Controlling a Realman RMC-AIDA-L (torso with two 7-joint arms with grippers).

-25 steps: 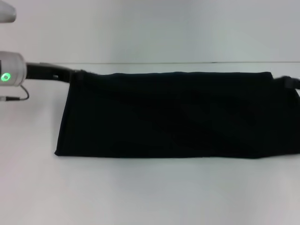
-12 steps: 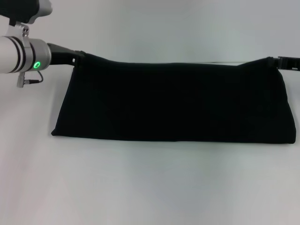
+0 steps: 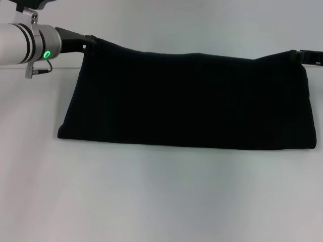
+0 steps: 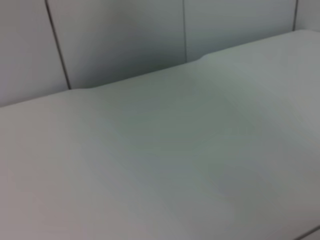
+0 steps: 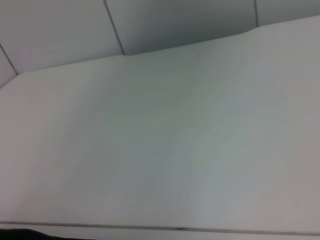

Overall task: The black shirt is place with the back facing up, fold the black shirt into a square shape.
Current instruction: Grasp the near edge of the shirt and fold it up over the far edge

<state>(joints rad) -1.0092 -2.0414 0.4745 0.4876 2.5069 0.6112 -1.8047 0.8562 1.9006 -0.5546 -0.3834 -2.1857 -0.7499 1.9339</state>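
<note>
Black shirt [image 3: 192, 98] front and centre, a wide dark band of fabric hanging like a curtain across the head view, held up by its two top corners. Up at the top left corner, the left gripper [image 3: 90, 44] is clamped on the cloth, its black fingers pinching the fabric right where the edge rises to a peak; behind it runs the silver wrist [image 3: 25, 44] with a green ring light [image 3: 47, 54] glowing and a small cable looping underneath. Over on the far side, the right gripper [image 3: 298, 55] has the other top corner, only a sliver of its black body showing at the picture's edge, and it too is closed on the shirt. Between those two held corners the top edge sags gently, higher at the left than through the middle. The bottom edge of the shirt lies in a long, nearly straight line on the white tabletop [image 3: 161, 201], touching it from one lower corner to the other, with a soft shadow just in front. The fabric is plain matte black, no print, barely a crease to read. Both wrist cameras show pale tabletop and a panelled grey wall [image 4: 120, 35] beyond, with a sliver of black cloth at the bottom of the right one.
</note>
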